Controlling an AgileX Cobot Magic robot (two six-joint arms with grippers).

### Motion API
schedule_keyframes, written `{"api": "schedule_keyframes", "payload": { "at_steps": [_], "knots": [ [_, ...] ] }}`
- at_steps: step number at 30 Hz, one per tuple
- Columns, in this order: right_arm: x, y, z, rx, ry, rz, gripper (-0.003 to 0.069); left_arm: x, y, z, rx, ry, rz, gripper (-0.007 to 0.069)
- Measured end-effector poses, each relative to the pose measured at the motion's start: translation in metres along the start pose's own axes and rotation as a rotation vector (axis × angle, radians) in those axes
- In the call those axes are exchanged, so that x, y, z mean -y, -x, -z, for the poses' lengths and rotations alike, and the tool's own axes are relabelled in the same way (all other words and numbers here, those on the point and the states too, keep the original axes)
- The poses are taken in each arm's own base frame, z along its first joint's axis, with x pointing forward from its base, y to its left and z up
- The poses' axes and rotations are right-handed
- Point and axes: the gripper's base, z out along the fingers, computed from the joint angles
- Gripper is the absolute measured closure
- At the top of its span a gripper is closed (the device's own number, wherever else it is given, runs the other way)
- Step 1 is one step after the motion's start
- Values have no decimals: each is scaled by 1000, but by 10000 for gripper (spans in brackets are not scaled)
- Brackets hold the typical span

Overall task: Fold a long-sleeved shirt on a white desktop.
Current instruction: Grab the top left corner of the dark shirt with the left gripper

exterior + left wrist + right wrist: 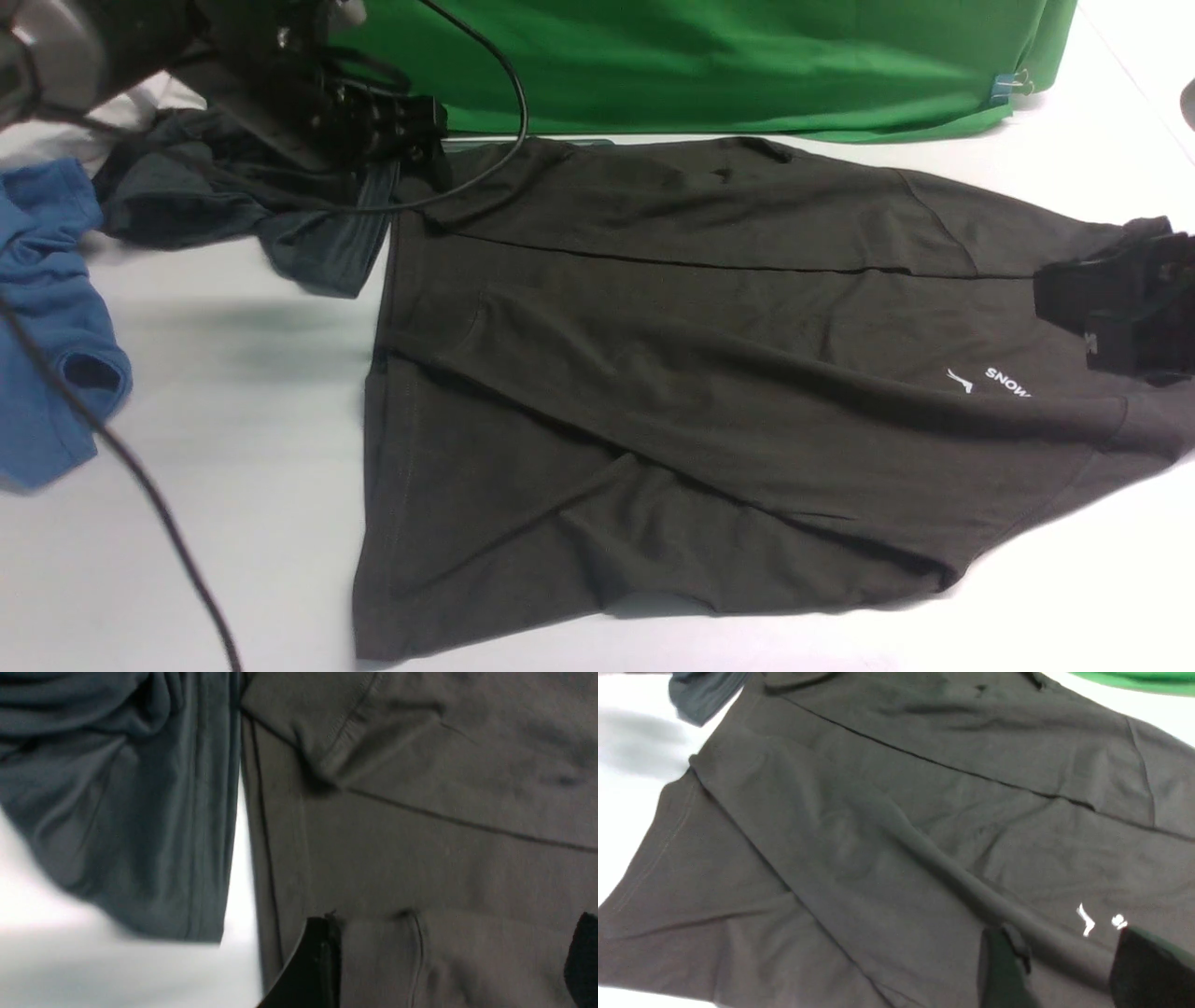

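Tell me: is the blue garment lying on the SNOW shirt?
No, the blue garment lies apart from the long-sleeved shirt, bare white desktop between them.

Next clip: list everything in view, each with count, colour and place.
dark olive-black long-sleeved cotton shirt: one, olive-black with white SNOW print, spread across the desktop's middle and right
smooth white desktop: one, white, under everything
crumpled dark charcoal garment: one, charcoal, far left, beside the shirt's corner
crumpled blue garment: one, blue, left edge
green cloth backdrop: one, green, behind the desktop
thin black cables: two, black, front left and over the shirt's far left corner
left gripper: one, black, open above the shirt's far left corner
right gripper: one, black, open over the shirt's chest
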Motion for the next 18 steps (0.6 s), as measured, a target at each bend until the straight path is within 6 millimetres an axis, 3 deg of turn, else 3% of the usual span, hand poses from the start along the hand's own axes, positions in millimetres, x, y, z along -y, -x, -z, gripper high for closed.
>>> {"api": "schedule_keyframes", "payload": {
  "at_steps": [5, 12, 18],
  "knots": [
    [-1, 11, 2, 61, 6, 46, 310, 2, 14, -28, 2, -65, 20, -36],
    [-6, 22, -16, 25, 42, 10, 310, -10, 30, -68, 11, -35, 26, 60],
    [-8, 19, -31, -28, 65, -15, 310, -25, 37, -75, 8, 39, 28, 124]
  ]
}}
